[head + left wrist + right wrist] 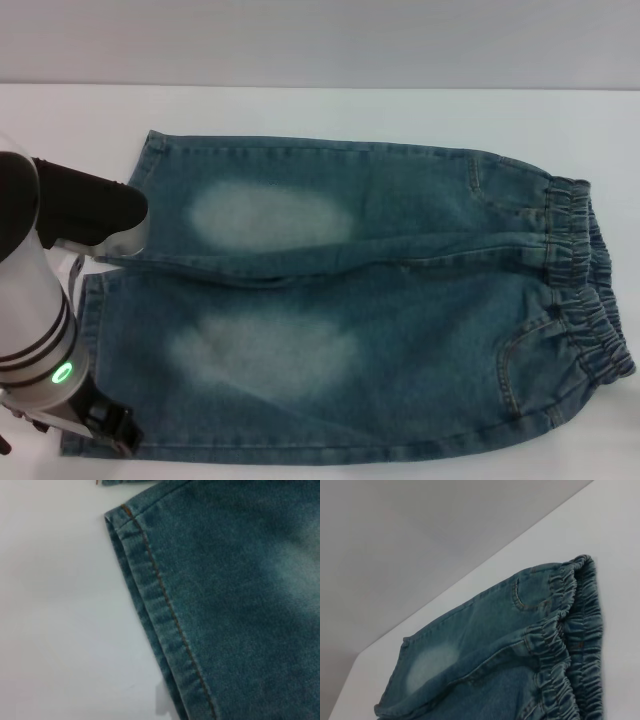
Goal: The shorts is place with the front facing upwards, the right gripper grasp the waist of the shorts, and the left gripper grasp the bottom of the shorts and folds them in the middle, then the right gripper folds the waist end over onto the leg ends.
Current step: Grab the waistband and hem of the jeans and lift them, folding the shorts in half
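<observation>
1. While the head view shows the shorts (pixel 350 300) spread flat on the white bench (pixel 320 110), waist of the shorts (pixel 585 290) toward the robot's right and leg ends (pixel 110 300) toward its left, the left wrist view shows only a stitched hem (pixel 160 610) on bare bench.
2. Left end effector (pixel 110 425) sits at the near leg's hem corner; its fingers are wide open.
3. Right end effector is out of every view; its wrist camera sees the gathered band (pixel 565 645) from beyond the waist.
4. Open white bench surrounds the shorts, with a pale wall (pixel 320 40) behind.
</observation>
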You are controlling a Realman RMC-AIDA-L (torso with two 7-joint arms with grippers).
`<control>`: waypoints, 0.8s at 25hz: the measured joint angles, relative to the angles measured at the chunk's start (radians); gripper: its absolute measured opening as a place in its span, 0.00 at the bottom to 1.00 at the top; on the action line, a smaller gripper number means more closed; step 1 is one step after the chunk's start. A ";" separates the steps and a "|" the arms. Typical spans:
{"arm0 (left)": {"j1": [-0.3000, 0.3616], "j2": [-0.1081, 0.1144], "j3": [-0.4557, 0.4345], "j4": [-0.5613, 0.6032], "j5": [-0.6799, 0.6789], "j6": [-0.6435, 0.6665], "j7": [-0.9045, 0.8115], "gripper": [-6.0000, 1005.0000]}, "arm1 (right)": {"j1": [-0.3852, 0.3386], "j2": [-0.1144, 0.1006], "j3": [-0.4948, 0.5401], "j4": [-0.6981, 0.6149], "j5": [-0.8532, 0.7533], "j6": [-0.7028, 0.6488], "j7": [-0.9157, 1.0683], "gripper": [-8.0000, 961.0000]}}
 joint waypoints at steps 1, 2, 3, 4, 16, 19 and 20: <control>-0.001 0.001 0.000 -0.009 0.000 0.008 0.001 0.83 | 0.000 0.000 0.000 -0.001 0.000 -0.001 0.000 0.68; -0.001 0.001 -0.001 -0.012 0.002 0.010 0.001 0.83 | 0.000 0.000 0.000 -0.002 0.000 -0.002 0.000 0.68; -0.001 0.001 -0.002 -0.015 0.005 0.014 0.001 0.83 | 0.000 0.000 0.000 -0.002 0.000 -0.003 0.000 0.68; 0.000 0.001 -0.002 -0.017 0.008 0.018 0.001 0.82 | 0.000 0.000 0.000 -0.002 0.000 -0.004 0.000 0.68; 0.009 0.000 -0.002 -0.049 0.014 0.040 0.000 0.78 | 0.009 0.000 0.000 -0.006 0.000 -0.013 0.001 0.68; 0.010 0.000 -0.002 -0.056 0.014 0.046 0.000 0.77 | 0.011 0.000 0.000 -0.007 0.000 -0.014 0.001 0.68; 0.011 0.001 -0.003 -0.059 0.013 0.047 0.000 0.77 | 0.012 0.000 0.000 -0.007 0.000 -0.014 0.001 0.68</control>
